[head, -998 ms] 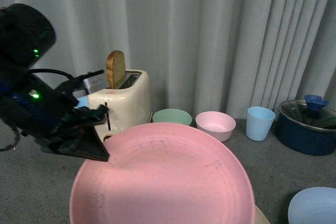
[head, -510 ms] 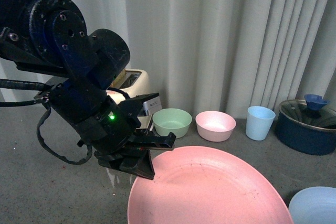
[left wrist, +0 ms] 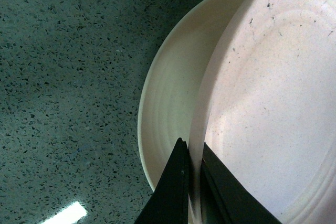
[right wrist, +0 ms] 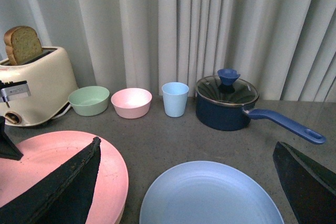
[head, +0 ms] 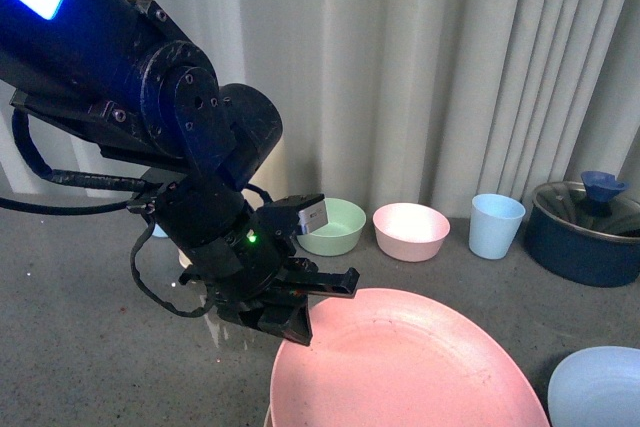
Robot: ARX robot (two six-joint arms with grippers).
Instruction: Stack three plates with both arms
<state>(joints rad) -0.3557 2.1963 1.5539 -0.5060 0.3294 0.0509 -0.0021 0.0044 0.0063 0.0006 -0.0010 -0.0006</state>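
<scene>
My left gripper [head: 290, 325] is shut on the far-left rim of the pink plate [head: 420, 367] and holds it low at the front centre. In the left wrist view the black fingers [left wrist: 176, 182] pinch the pink plate's [left wrist: 273, 103] rim. The cream plate [left wrist: 168, 108] lies on the table right under it, showing past its edge. The light blue plate [head: 600, 387] lies at the front right, apart from the others. It also shows in the right wrist view [right wrist: 210, 198]. My right gripper [right wrist: 186, 145] is open and empty above it, beside the pink plate [right wrist: 47, 166].
A cream toaster [right wrist: 31, 85] with a bread slice stands at the back left. A green bowl [head: 335, 227], a pink bowl [head: 410, 230], a blue cup [head: 497, 225] and a navy lidded pot [head: 590, 232] line the curtain. The speckled grey table [left wrist: 68, 77] lies beside the plates.
My left arm has swung right and down with the pink plate, which now sits lower over the cream plate. The arm now hides the toaster in the front view.
</scene>
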